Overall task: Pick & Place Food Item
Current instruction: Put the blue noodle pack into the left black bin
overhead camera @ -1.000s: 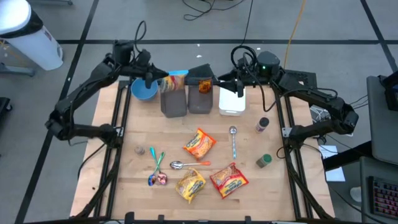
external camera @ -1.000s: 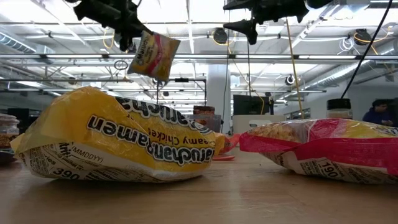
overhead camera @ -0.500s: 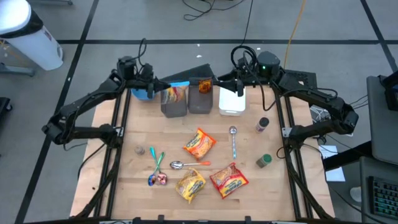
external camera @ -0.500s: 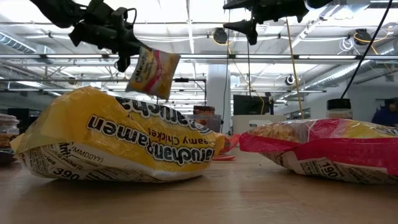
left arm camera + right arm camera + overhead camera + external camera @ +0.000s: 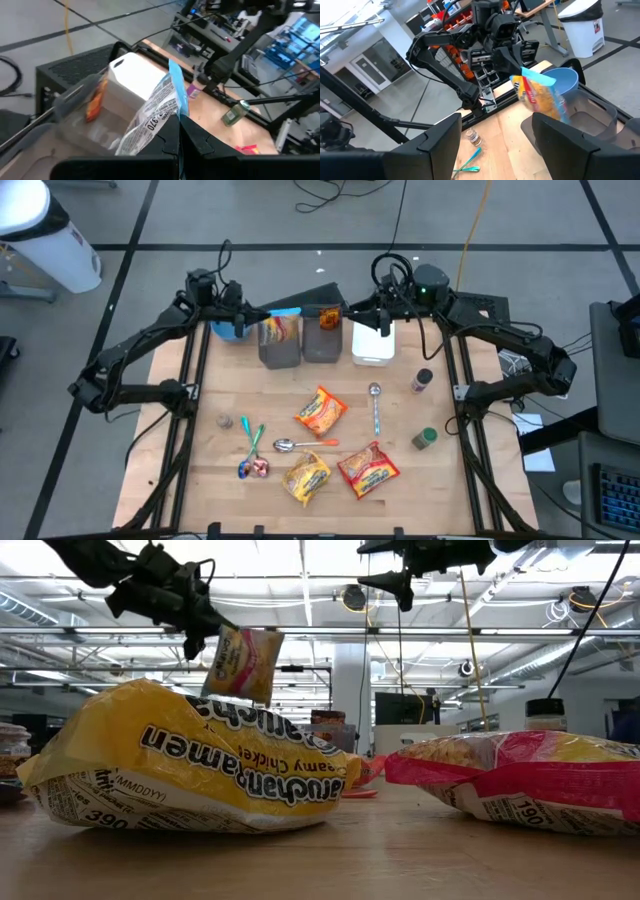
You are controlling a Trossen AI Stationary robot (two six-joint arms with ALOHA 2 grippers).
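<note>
One ramen packet [image 5: 281, 330] lower over bin [image 5: 280, 346], left pincer [image 5: 250, 314] clamped

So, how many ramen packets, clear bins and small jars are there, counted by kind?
Crinkly plastic ramen packets: 4, one of them held by the left gripper
Clear rectangular plastic bins: 2
Small round spice jars: 3
Total: 9

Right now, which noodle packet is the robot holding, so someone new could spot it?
At the table's far edge stand two grey bins. Above the left one hangs a noodle packet, pinched in the left gripper. It is the only packet in the air; the other three lie flat.
</note>
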